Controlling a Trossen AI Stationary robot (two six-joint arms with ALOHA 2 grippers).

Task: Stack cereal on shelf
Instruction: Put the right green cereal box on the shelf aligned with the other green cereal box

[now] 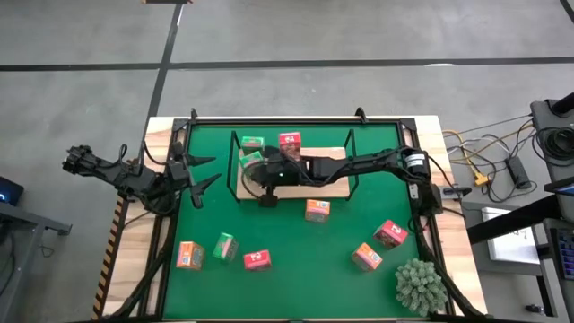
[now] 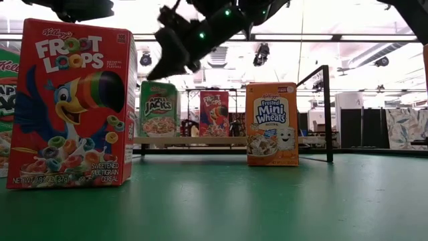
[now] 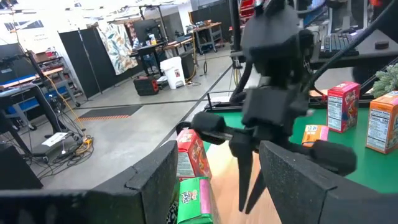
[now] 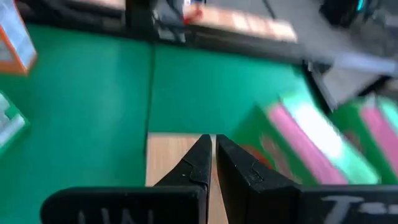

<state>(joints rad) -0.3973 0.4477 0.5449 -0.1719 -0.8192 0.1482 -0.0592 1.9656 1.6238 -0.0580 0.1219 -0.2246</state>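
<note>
The shelf is a light-wood board with a black wire frame, standing on the green mat. Two green cereal boxes and a pink-red one stand at its far left part. My right gripper hangs shut above the shelf's left end, touching nothing; the right wrist view has its fingertips over the board, beside the green boxes. My left gripper waits open at the mat's left side, facing the shelf. Several more boxes stand loose on the mat.
Loose boxes: orange just before the shelf, pink-red and orange near right, orange, green and pink-red near left. A spiky plant sits at the near right corner. The shelf's right half is bare.
</note>
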